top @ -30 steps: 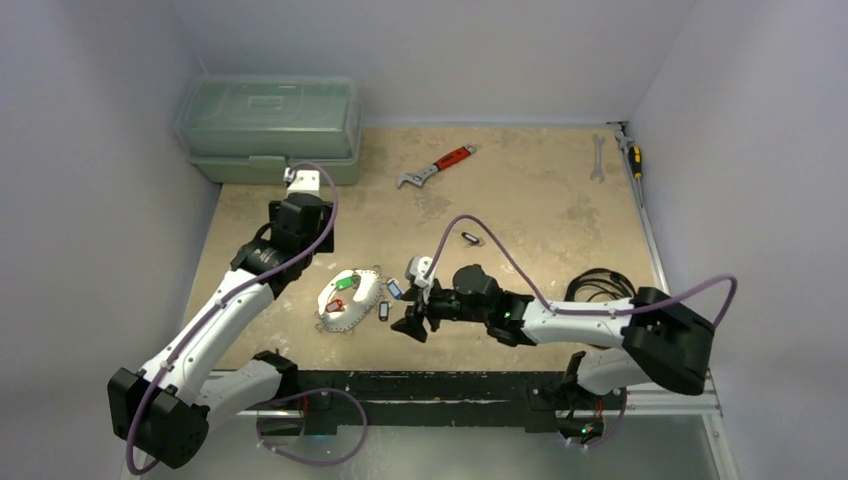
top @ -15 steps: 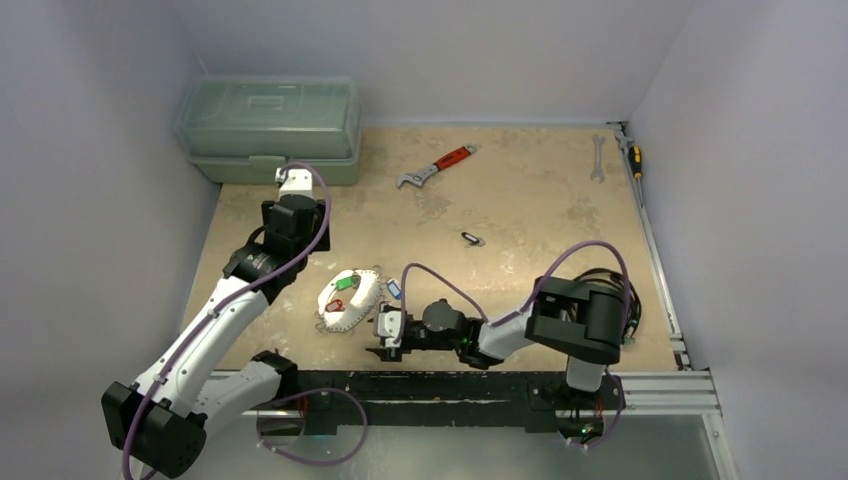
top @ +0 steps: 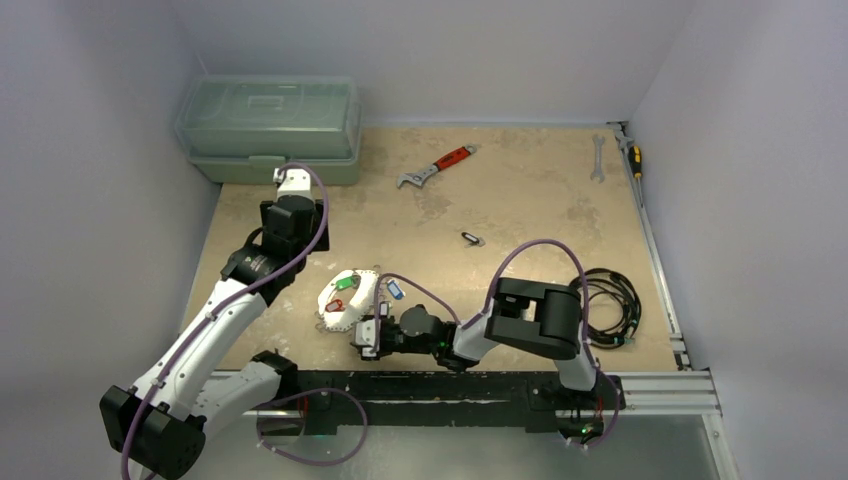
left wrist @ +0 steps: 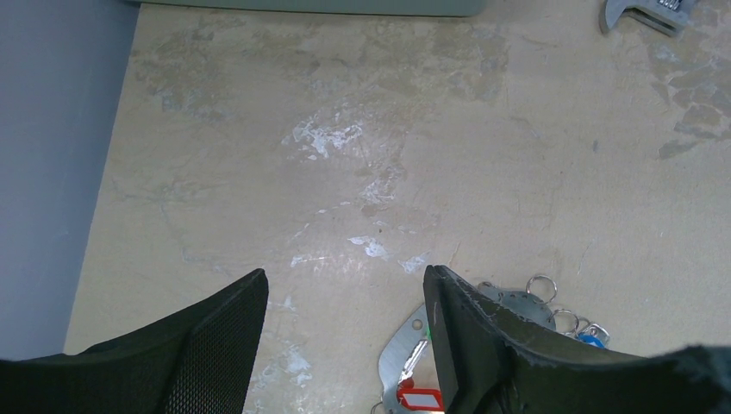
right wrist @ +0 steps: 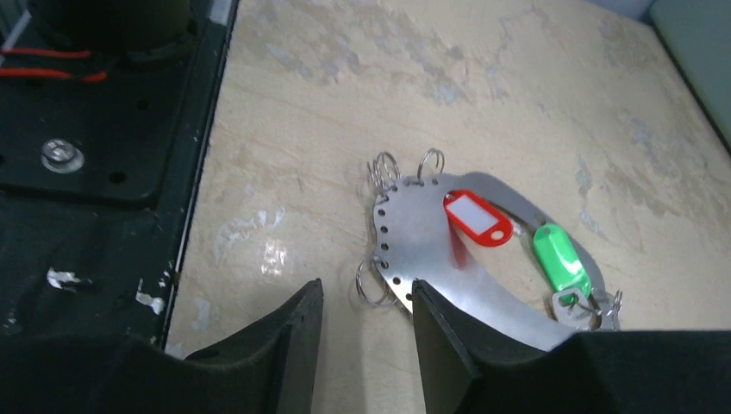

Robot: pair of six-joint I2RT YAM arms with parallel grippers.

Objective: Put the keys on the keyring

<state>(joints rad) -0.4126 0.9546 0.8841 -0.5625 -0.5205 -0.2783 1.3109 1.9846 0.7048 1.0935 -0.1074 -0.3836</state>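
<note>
The keyring [top: 345,302] is a flat silvery crescent with small split rings, lying left of centre. Keys with a red tag [right wrist: 477,217] and a green tag [right wrist: 560,257] lie on it. A blue-tagged key [top: 394,290] lies at its right edge. One loose black-tagged key [top: 471,238] lies further back. My right gripper [top: 365,338] is open and empty at the keyring's near edge. In the right wrist view, a small split ring [right wrist: 372,285] lies between its fingertips [right wrist: 441,304]. My left gripper [top: 291,222] is open and empty, hovering back-left of the keyring [left wrist: 414,345].
A green toolbox [top: 268,128] stands at the back left. A red-handled wrench [top: 436,167] lies mid-back, with a spanner [top: 597,157] and a screwdriver [top: 632,155] at the back right. Black cables [top: 605,298] coil at the right. The black base rail [right wrist: 86,155] borders the near edge.
My right arm has folded and swung left. Its gripper has moved from right of the keyring to the keyring's near edge. My left gripper has barely moved.
</note>
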